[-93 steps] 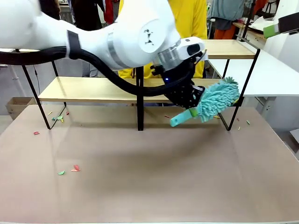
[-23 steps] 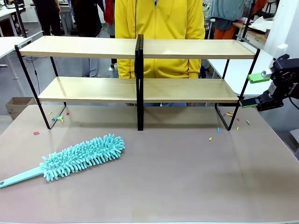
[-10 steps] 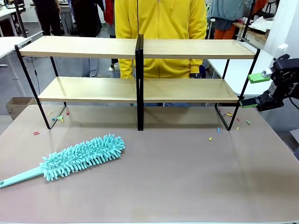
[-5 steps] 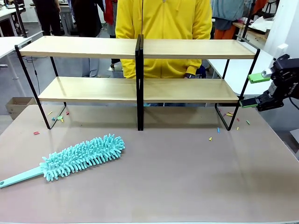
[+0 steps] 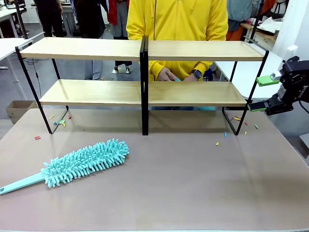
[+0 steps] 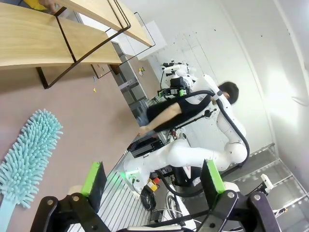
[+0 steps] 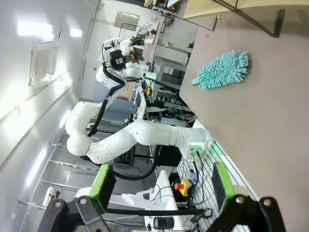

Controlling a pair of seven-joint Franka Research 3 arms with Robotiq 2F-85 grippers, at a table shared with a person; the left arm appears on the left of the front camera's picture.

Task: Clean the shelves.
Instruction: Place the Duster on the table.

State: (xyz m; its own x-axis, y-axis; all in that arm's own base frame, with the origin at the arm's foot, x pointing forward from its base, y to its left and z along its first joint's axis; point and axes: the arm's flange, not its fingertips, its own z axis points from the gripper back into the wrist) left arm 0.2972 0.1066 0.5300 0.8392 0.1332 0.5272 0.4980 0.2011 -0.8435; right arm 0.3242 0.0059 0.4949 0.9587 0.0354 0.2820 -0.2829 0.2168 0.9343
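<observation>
With both grippers (image 6: 152,181) (image 7: 161,186) being held spread and empty, paper scraps (image 5: 225,134) risk being left unswept beside the shelves (image 5: 145,50); the duster (image 5: 84,162) is lying ungrasped.

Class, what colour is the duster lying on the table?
The duster is turquoise, fluffy head and handle alike; the front view shows it best.

- the brown table (image 5: 183,188) carries the shelves (image 5: 145,92), standing along its far side, level with the right gripper (image 5: 264,93), whose jaws stand apart off the right end.
- a teal duster (image 5: 79,163) lies flat at the table's near left, far from those jaws.
- small coloured scraps (image 5: 221,138) dot the table near the rack's feet.
</observation>
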